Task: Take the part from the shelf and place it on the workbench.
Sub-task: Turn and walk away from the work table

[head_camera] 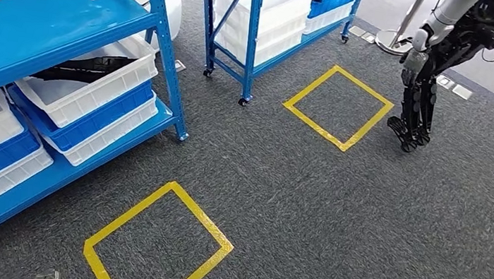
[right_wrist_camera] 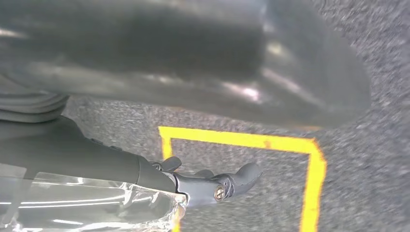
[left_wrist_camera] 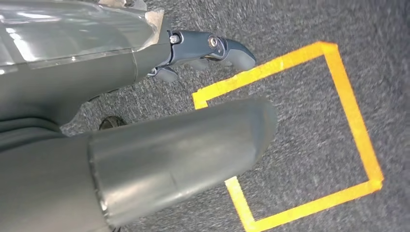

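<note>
The left hand (left_wrist_camera: pixel 193 55) hangs over the grey carpet (head_camera: pixel 361 232), fingers loosely apart and holding nothing; the right hand (right_wrist_camera: pixel 212 183) hangs the same way, empty, since the pick has not begun. Under each lies a yellow tape square (left_wrist_camera: pixel 300 140), probably a standing mark. At ten o'clock in the head view stands the blue shelf (head_camera: pixel 38 21), and a white bin (head_camera: pixel 94 89) on it carries a dark part (head_camera: pixel 82 66), likely the one to fetch. Another robot (head_camera: pixel 425 83) stands at one o'clock.
</note>
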